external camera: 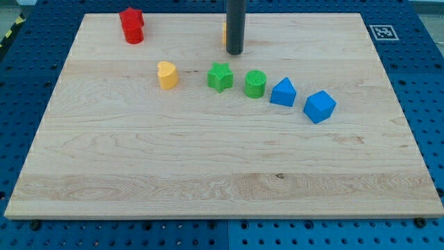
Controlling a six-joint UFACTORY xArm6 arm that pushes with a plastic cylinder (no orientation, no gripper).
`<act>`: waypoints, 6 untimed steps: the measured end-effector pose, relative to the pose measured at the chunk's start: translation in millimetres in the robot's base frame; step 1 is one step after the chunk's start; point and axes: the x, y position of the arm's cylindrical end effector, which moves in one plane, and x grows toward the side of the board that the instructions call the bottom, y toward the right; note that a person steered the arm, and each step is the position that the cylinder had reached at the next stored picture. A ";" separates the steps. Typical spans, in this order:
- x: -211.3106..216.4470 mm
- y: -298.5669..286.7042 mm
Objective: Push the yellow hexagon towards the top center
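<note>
My tip (235, 52) is at the top center of the wooden board (139, 173). A sliver of a yellow block (224, 32) shows just left of the rod; the rod hides most of it, so its shape cannot be made out. A yellow heart-shaped block (167, 75) lies below and to the left of the tip.
Two red blocks (131, 26) sit close together at the top left. A green star (220, 76), a green cylinder (255, 84), a blue triangular block (283, 92) and a blue cube (319, 106) form a row sloping down to the right below the tip.
</note>
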 end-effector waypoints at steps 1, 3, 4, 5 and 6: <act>-2.1 4.5; -21.5 4.5; -37.6 4.5; -43.6 4.5; -43.6 4.5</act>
